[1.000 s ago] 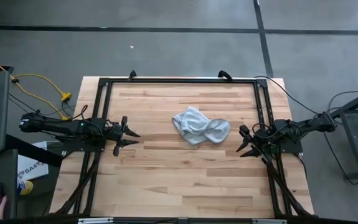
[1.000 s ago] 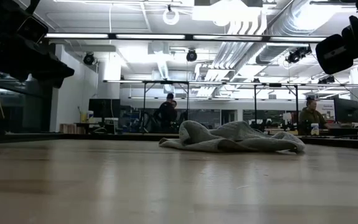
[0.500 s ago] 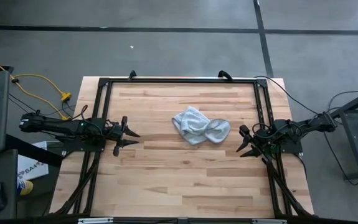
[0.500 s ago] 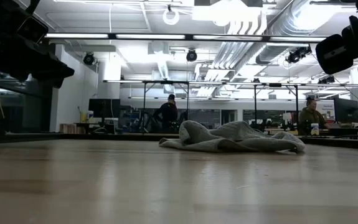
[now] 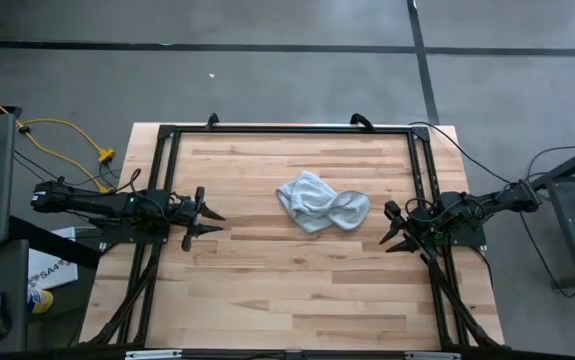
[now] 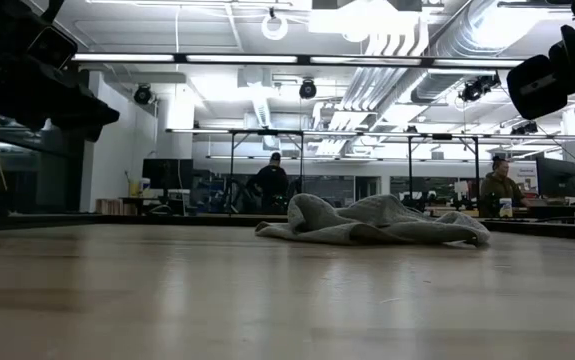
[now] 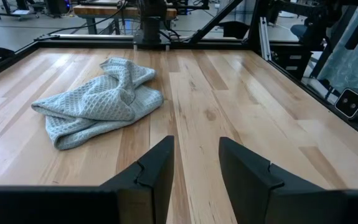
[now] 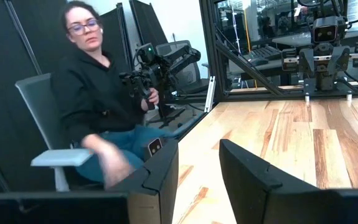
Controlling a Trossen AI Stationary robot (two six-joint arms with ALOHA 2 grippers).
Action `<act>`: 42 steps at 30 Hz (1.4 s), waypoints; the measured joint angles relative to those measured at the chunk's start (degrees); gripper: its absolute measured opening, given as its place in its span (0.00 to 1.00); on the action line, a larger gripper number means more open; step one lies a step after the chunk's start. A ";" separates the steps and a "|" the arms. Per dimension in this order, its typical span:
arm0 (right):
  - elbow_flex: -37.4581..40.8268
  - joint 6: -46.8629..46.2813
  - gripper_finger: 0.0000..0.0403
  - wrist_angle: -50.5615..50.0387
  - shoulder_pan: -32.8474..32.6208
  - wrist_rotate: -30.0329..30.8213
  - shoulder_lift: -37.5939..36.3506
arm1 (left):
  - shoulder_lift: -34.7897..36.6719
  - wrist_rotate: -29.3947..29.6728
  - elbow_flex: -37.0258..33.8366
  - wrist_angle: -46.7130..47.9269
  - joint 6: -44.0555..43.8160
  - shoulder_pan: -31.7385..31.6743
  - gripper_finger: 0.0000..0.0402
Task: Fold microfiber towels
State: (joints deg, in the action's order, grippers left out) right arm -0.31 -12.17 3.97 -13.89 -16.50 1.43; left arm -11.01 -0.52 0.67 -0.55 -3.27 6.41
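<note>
- Light grey-white nubbly microfiber towel lies crumpled just past centre toward 12 o'clock on the pale wooden counter; folding not yet begun.
- Left claw at 9 o'clock, released, empty.
- Right claw at 3 o'clock, released, empty, well apart from towel.
- Judged next: spread cloth flat, then take two corners.
- Large lettering on the white box at the left edge.

Pale grey waffle-textured towel
</note>
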 joint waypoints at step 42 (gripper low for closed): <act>0.00 -2.91 0.27 5.91 0.07 19.28 0.24 | -0.01 4.70 1.92 -7.05 -14.02 -0.02 0.32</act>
State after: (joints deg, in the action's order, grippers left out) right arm -0.30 -15.09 9.88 -13.82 2.78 1.67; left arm -11.02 4.17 2.58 -7.60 -17.29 6.39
